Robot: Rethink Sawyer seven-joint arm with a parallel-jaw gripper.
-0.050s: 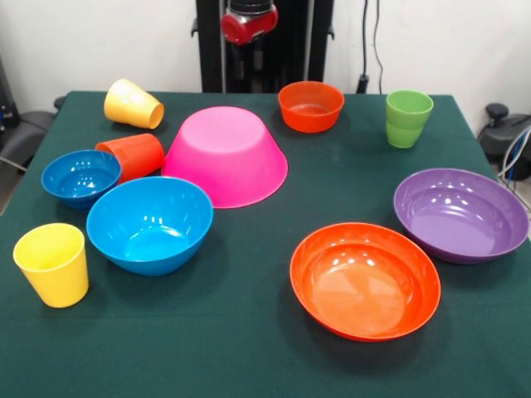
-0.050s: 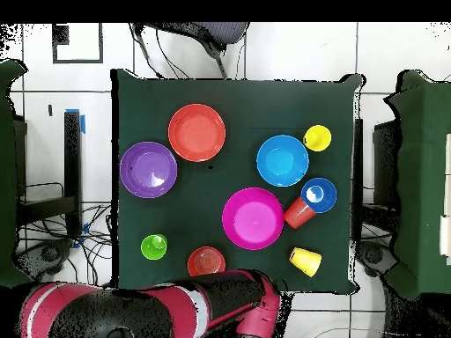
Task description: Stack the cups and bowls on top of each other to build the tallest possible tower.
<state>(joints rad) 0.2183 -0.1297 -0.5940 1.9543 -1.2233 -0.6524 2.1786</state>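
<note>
No tower shows; every piece lies singly on the green table (image 1: 265, 356). The large pink bowl (image 1: 226, 153) (image 2: 253, 218) is upside down in the middle. Left of it in the front view are a medium blue bowl (image 1: 149, 224), a small blue bowl (image 1: 80, 176), an orange-red cup (image 1: 133, 155) on its side, a tipped yellow cup (image 1: 133, 104) and an upright yellow cup (image 1: 52, 264). A small orange bowl (image 1: 311, 105), green cup (image 1: 407, 118), purple bowl (image 1: 460, 214) and wide orange bowl (image 1: 365, 280) lie to the right. The arm's end (image 1: 249, 23) (image 2: 262, 308) is drawn back beyond the table edge.
The red arm (image 2: 150, 312) lies folded along the table's robot side. Cables (image 1: 516, 153) hang off the table's right side in the front view, and a chair (image 2: 189, 37) stands past the far edge in the overhead view.
</note>
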